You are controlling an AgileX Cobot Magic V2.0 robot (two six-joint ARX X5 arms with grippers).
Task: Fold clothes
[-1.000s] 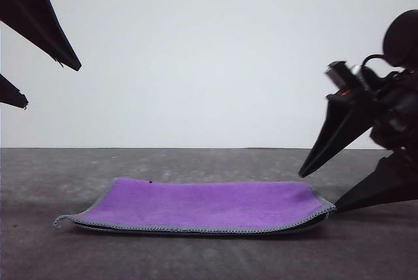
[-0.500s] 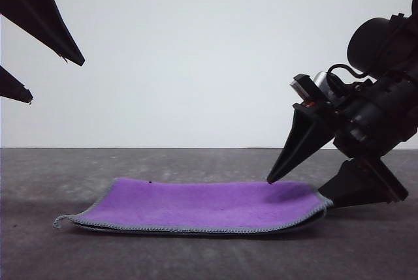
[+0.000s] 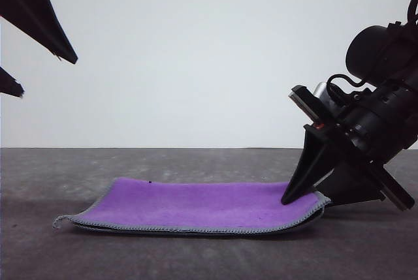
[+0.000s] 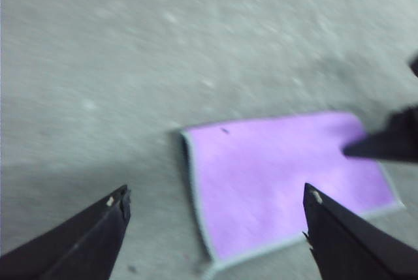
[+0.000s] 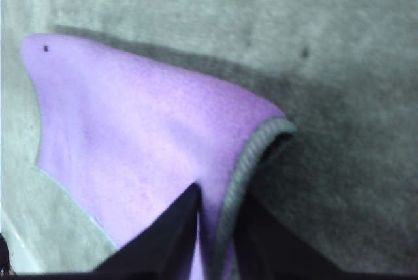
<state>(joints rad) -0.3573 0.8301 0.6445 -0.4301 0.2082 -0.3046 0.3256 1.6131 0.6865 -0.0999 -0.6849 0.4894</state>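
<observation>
The cloth (image 3: 196,209) lies on the grey table (image 3: 39,254), a little left of the middle in the front view, with its purple face up. A thin dark layer shows under the front edge, and a grey stitched border runs around it. Its left corner (image 3: 60,221) curls up a little from the table. The right gripper (image 3: 307,203) is low at the right edge of the cloth. One finger (image 3: 307,172) presses its tip on the purple face just inside the edge, and the other finger is under or behind that edge. In the right wrist view the two fingers are nearly together, and the stitched edge (image 5: 243,162) of the cloth passes into the narrow gap between them, so the right gripper (image 5: 215,228) is pinching the cloth at this edge. The edge there is lifted a little off the table and bends upward. The left gripper (image 3: 39,74) is high at the left side, well apart from the cloth. Its jaws are wide open and it holds nothing. In the left wrist view, which is blurred, its two fingertips (image 4: 117,200) stand far apart above the table, and the cloth (image 4: 281,175) is seen flat between and beyond them.
</observation>
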